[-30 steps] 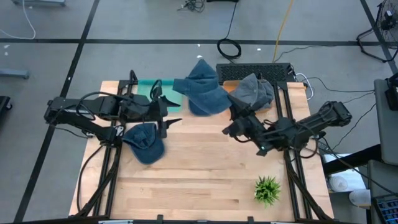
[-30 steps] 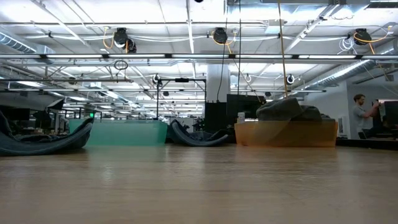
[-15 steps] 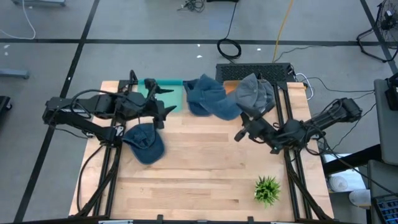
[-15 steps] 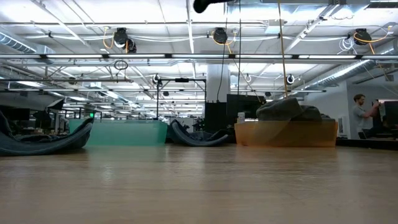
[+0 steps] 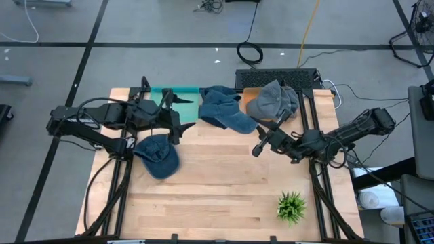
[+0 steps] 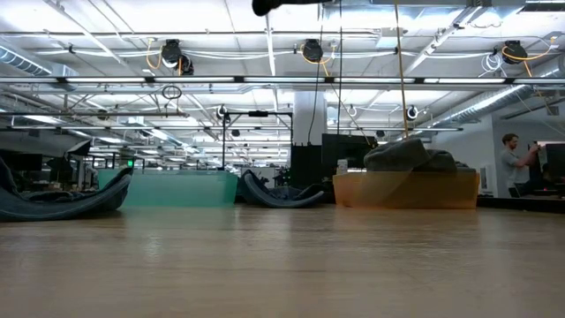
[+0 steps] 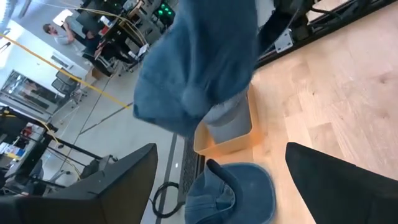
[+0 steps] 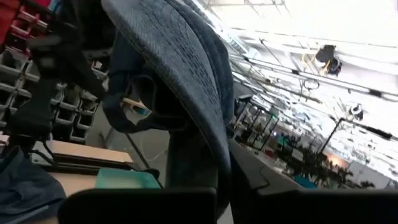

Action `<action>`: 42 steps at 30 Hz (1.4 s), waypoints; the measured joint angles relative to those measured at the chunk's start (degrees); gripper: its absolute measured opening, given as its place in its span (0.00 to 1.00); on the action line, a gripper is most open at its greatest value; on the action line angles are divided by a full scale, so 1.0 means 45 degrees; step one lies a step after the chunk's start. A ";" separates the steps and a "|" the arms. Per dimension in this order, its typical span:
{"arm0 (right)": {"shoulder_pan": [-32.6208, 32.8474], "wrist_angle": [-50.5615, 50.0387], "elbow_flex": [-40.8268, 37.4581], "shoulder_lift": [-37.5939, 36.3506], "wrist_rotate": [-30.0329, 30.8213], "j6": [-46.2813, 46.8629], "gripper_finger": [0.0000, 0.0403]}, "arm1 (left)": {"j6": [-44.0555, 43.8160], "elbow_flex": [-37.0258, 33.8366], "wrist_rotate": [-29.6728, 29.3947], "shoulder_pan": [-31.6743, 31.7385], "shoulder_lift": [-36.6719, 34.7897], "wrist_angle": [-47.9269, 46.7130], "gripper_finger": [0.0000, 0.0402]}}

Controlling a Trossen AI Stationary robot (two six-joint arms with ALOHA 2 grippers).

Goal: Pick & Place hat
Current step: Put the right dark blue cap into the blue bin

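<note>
A blue hat [image 5: 227, 112] hangs in the air over the far middle of the table, held by my right gripper [image 5: 258, 147]; its underside fills the right wrist view [image 8: 180, 68], and it shows ahead of my left gripper [image 7: 199, 62]. A second blue hat [image 5: 159, 156] lies crown-down on the table's left part. A third [image 7: 230, 193] lies on the table by the orange bin [image 7: 227, 140], which holds a grey hat [image 5: 274, 100]. My left gripper [image 5: 178, 112] is open beside the teal bin [image 5: 163, 95], touching nothing. My right gripper is shut on the blue hat's brim [image 8: 214, 155], pinched between the two fingers. The fingers come slanting from the table's right and near side. The hat is lifted clear of the table, its crown farther out toward the far left; its lowest edge [image 6: 282, 5] shows above the table.
A small green plant [image 5: 291, 207] stands near the table's near right corner. A black keyboard [image 5: 274, 78] lies beyond the far edge behind the orange bin. The table's near middle [image 5: 217, 196] is bare wood. A person [image 6: 510, 168] stands far off in the room.
My right gripper has drawn a little toward the table's near side with the blue hat. The hat has swung round and settled lower, so its edge now shows at the top of the low view. My left gripper has stayed open and shifted only slightly.
</note>
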 joint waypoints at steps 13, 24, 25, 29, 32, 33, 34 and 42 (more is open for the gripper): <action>-0.1013 0.0172 0.0000 0.0787 -0.1620 0.1463 0.00 | -0.0496 0.0000 0.0095 -0.0057 0.0010 0.1876 0.90; -0.1071 0.0674 0.0000 0.1082 -0.1635 0.1202 0.00 | -0.0560 0.0005 0.0129 -0.0057 0.0180 0.1634 0.58; -0.1071 0.0692 0.0000 0.1080 -0.1636 0.1202 0.00 | -0.0512 0.0005 -0.0129 -0.0057 0.0183 0.1634 0.53; -0.1071 0.0525 0.0000 0.1082 -0.1636 0.1186 0.00 | -0.0511 0.0005 -0.0846 -0.0057 0.0203 0.1655 0.29; -0.1071 0.0492 0.0000 0.1082 -0.1640 0.1183 0.00 | -0.0315 0.0005 -0.0820 -0.0057 0.0199 0.1663 0.09; -0.1071 0.0490 0.0000 0.1082 -0.1678 0.1181 0.00 | -0.0166 0.0005 -0.0730 -0.0057 0.0199 0.1644 0.05; -0.1071 0.0469 0.0000 0.1082 -0.1834 0.1190 0.00 | 0.0038 0.0005 -0.0737 -0.0057 0.0199 0.1625 0.03; -0.1069 0.0307 0.0000 0.1082 -0.2566 0.1212 0.02 | 0.4942 0.0005 -0.1690 -0.0026 0.0199 0.1008 0.01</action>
